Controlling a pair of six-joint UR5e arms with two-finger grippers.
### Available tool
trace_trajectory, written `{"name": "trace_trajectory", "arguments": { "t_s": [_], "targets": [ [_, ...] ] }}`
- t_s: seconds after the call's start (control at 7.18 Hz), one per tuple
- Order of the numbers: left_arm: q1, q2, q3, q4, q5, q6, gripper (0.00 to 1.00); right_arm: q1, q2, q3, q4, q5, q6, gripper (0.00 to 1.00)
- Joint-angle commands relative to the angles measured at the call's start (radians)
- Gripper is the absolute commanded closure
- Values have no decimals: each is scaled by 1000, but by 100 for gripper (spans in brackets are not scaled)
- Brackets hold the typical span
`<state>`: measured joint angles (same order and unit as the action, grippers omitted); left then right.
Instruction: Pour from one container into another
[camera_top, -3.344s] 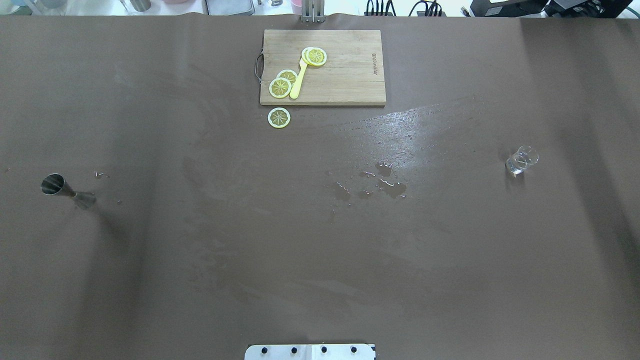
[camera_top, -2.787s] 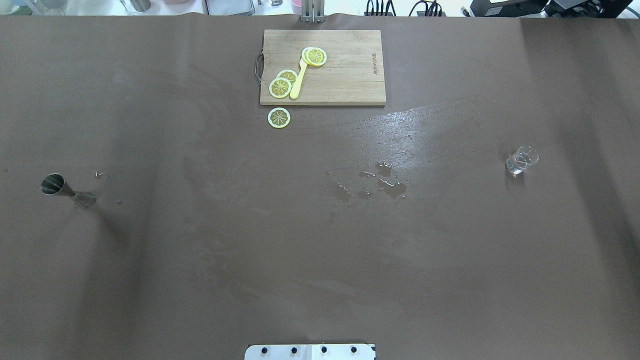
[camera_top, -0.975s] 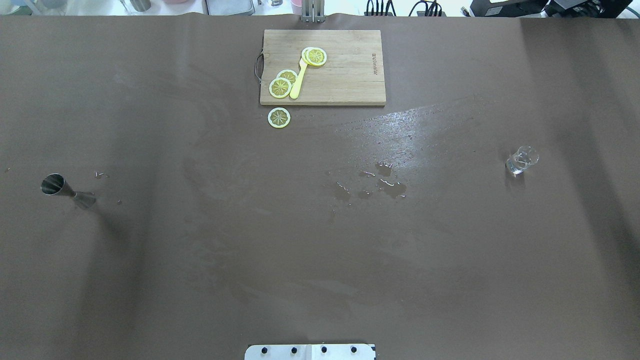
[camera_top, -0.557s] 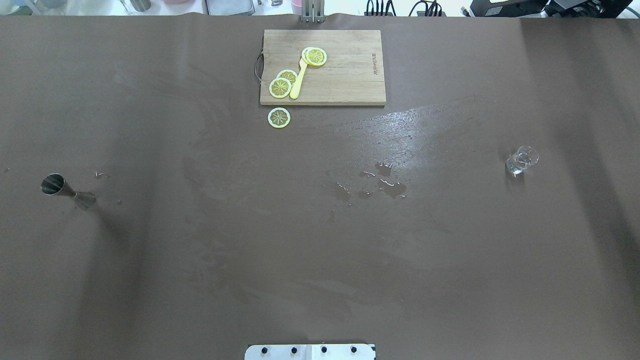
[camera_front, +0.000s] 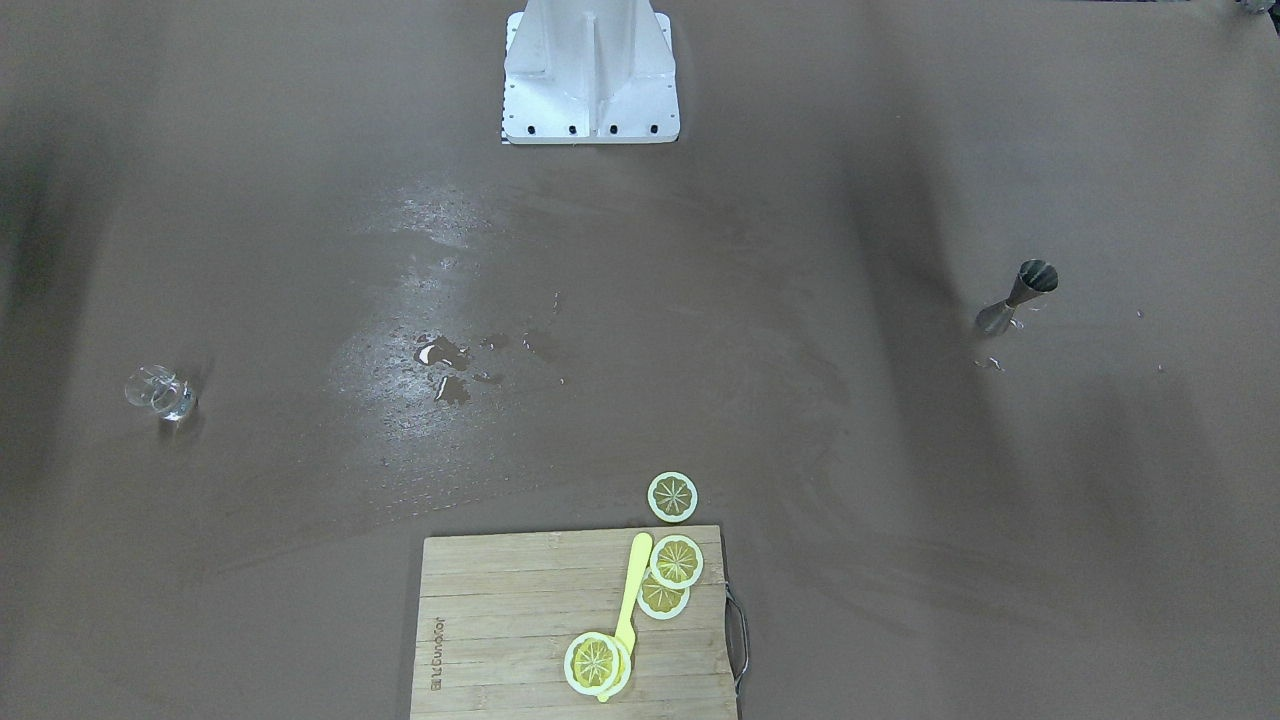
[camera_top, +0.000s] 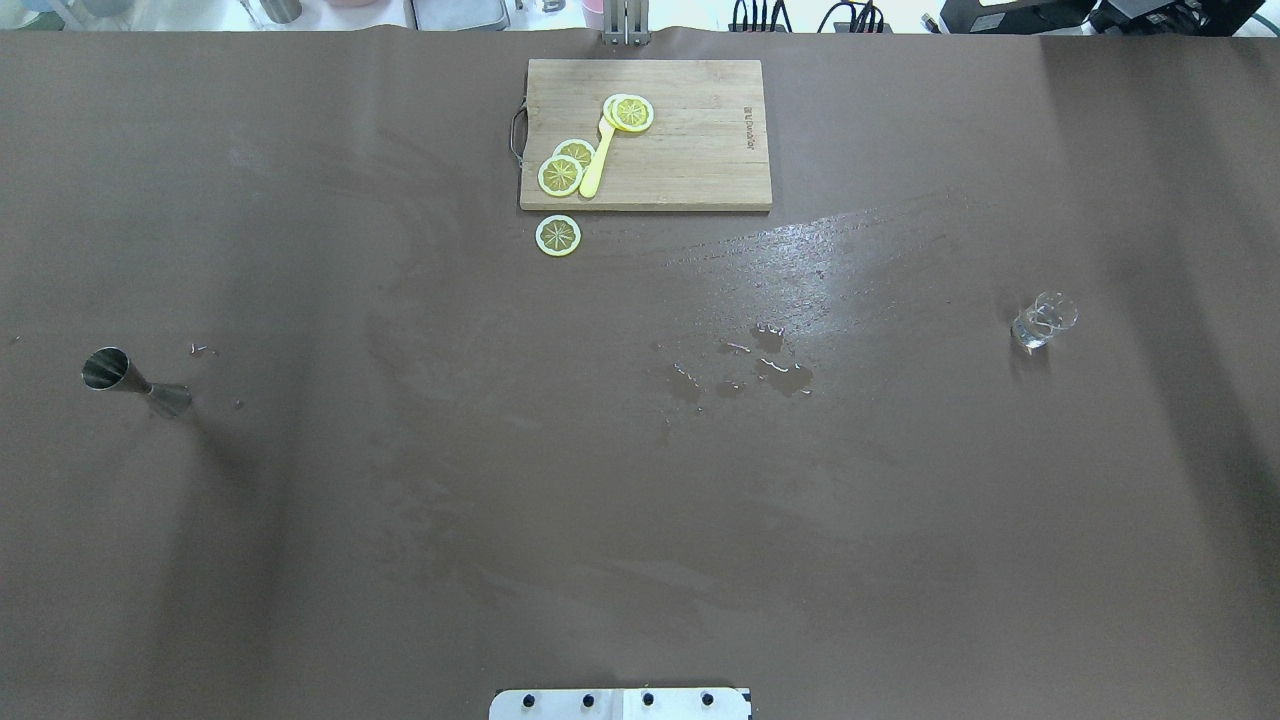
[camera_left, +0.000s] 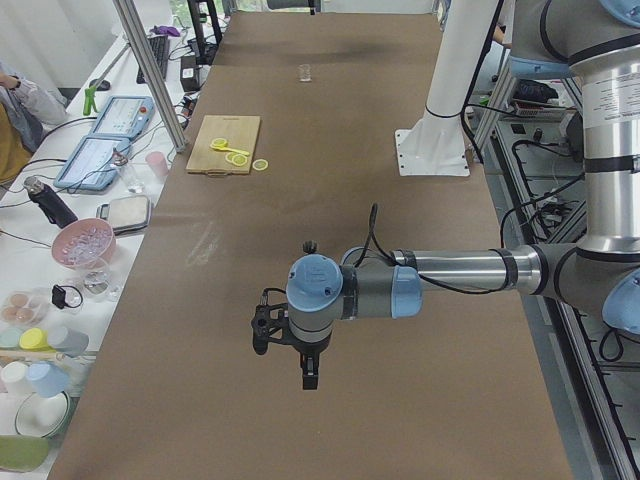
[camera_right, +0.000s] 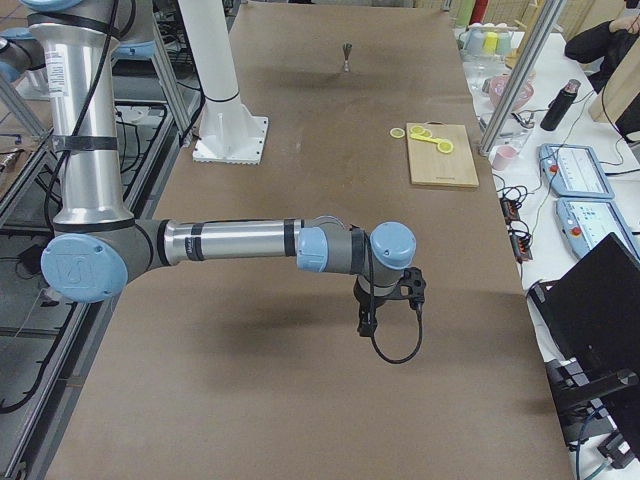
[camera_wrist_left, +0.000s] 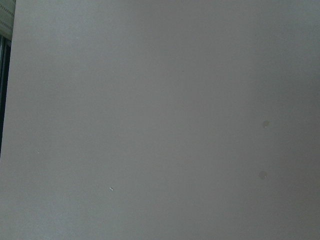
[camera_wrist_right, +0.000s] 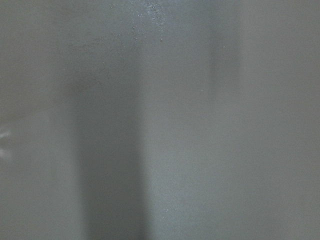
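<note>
Desk (camera_top: 400, 550) mostly open — wide bare brown cover between the steel jigger (camera_top: 128, 378), upright near the left edge, and the small clear glass (camera_top: 1043, 321) near the right edge. In the way: wet patches (camera_top: 775, 368) right of centre, plus the cutting board (camera_top: 700, 150) at the far edge carrying lemon slices (camera_top: 562, 172) and a yellow utensil (camera_top: 597, 160), one loose slice (camera_top: 558, 235) just off its near side. Arms show in side views only: left end effector (camera_left: 298, 350) hangs over the desk's left end, right end effector (camera_right: 385, 300) over the right end — can't tell if either is spread or pressed together. Glass is well apart from the left one, jigger well apart from the right one; nothing touches either.
</note>
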<state>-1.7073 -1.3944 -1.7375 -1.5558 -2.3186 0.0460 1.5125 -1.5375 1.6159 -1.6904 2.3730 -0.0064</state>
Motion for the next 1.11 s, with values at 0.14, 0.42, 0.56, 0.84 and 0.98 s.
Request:
{"name": "trace_trajectory", "arguments": {
  "t_s": [0.14, 0.42, 0.56, 0.84, 0.98],
  "targets": [
    [0, 0, -1, 0, 1, 0, 1, 0, 0, -2, 0, 0, -1, 0],
    [0, 0, -1, 0, 2, 0, 1, 0, 0, 4, 0, 2, -4, 0],
    [0, 0, -1, 2, 2, 0, 1, 0, 0, 4, 0, 3, -6, 0],
    [0, 0, -1, 3, 4, 0, 1, 0, 7, 10, 36, 2, -4, 0],
    [0, 0, -1, 3, 4, 0, 1, 0, 7, 6, 79, 2, -4, 0]
  ]
}}
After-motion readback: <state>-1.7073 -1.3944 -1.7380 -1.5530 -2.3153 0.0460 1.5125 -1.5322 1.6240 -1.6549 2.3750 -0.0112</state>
